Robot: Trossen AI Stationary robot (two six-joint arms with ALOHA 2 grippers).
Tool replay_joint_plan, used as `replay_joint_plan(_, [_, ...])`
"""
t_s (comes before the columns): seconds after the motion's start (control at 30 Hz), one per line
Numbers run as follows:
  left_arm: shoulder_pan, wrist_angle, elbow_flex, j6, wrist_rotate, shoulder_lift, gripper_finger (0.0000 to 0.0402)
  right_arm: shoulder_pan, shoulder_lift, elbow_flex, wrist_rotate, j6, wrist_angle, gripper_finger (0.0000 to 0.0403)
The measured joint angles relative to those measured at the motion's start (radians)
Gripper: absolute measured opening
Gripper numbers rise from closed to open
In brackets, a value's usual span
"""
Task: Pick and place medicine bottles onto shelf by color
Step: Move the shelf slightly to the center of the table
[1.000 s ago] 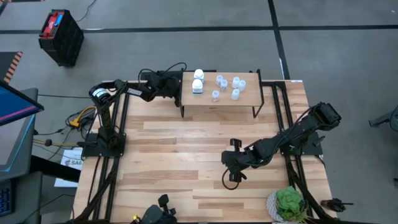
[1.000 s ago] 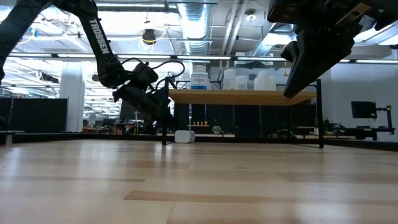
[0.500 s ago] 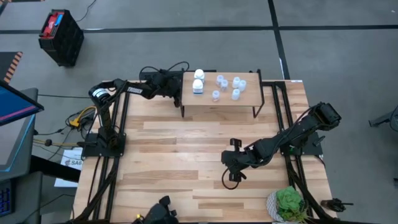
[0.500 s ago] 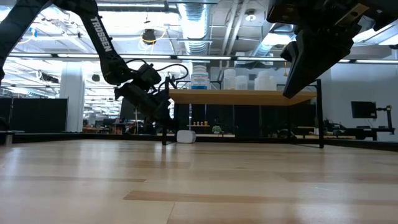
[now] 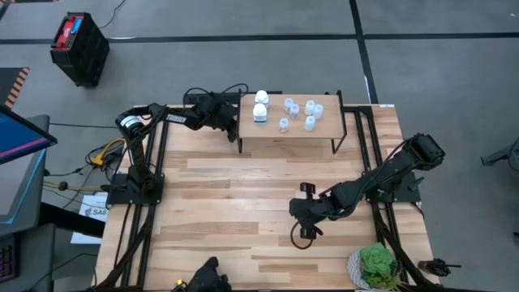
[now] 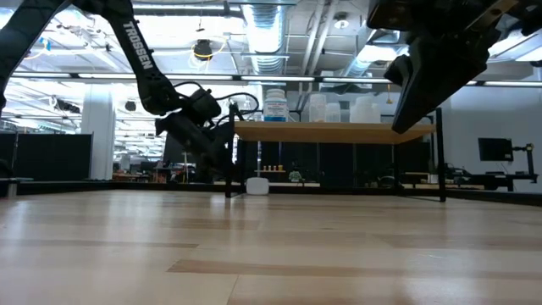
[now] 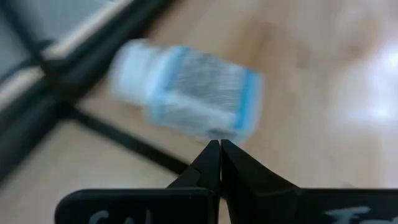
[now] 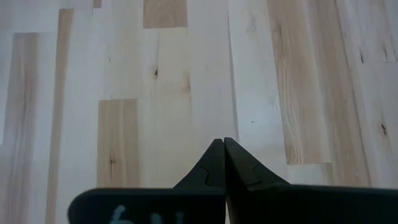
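"TROSSEN" in white letters along the left arm point(image 6: 140, 47)

Probably lab (ceiling ducts point(image 6: 262, 25), workstations)

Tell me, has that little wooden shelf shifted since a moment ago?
Yes. The shelf slid slightly rightward, away from the left arm's base, pushed by the left pincer.

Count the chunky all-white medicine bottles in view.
3: two chunky all-white medicine bottles stand on the low light-wood shelf at its left end; a third lies on the table under that end. None appears hidden.
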Motion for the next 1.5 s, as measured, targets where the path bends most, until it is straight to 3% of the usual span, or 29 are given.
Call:
replay_joint_plan(0.13, [0.0, 0.012, 0.0, -0.036, -0.128, 0.0, 0.0, 0.006, 0.0, 0.0, 0.0, 0.0, 0.0, 0.0008])
replay_joint_plan(0.37, [0.025, -0.136, 0.0, -0.099, -0.184, -0.066, 0.0, 0.005, 0.0, 0.0, 0.0, -0.003, 0.0, 0.0008])
replay_joint_plan(0.6, [0.02, -0.265, 0.0, -0.098, -0.326, -0.29, 0.0, 0.005, 0.0, 0.0, 0.0, -0.003, 0.0, 0.0008])
replay_joint_plan(0.77, [-0.005, -0.345, 0.002, -0.132, -0.481, -0.451, 0.0, 0.005, 0.0, 0.0, 0.0, -0.003, 0.0, 0.0008])
replay_joint_plan(0.93, [-0.039, -0.361, 0.002, -0.184, -0.496, -0.497, 0.0, 0.005, 0.0, 0.0, 0.0, -0.003, 0.004, 0.0008])
replay_joint_plan(1.5, [-0.141, -0.262, 0.0, -0.187, -0.51, -0.401, 0.0, 0.005, 0.0, 0.0, 0.0, -0.003, 0.008, 0.0008])
